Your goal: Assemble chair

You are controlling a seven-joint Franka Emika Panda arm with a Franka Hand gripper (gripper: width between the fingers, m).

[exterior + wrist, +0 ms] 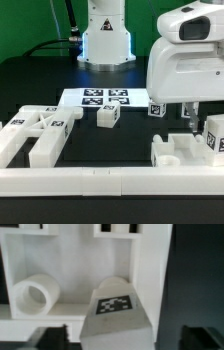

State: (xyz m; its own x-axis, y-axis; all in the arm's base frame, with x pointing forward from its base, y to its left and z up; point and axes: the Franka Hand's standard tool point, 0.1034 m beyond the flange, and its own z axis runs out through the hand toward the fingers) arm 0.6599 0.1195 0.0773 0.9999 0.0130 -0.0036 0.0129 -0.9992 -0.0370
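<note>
My pincer stands almost fully open. One dark finger sits on either side of a glossy white plastic bar that carries a black-and-white square tag. In the wrist view a gap shows between each finger and the bar. I judge that the jaws straddle it without touching and that I hold nothing yet.

The bar lies straight between my fingers, directly under the pincer. It looks broad close to me and narrow farther off. I read that as its long axis pointing up toward my wrist, so the bar stands on end or nearly so. Its flat flanks face my fingers, so the coming move calls only for closing squarely, with no turn of the wrist.

Just beside the bar sits the blocky white plastic seat block, with a round hole in its wall. I cannot tell whether the two touch.

Both lie near the edge of the black worktop that the long white border rail fences, at the exterior view's right. Well apart along that rail lies a cluster of loose white slabs. A small white tagged cube sits between, beside the marker board.
</note>
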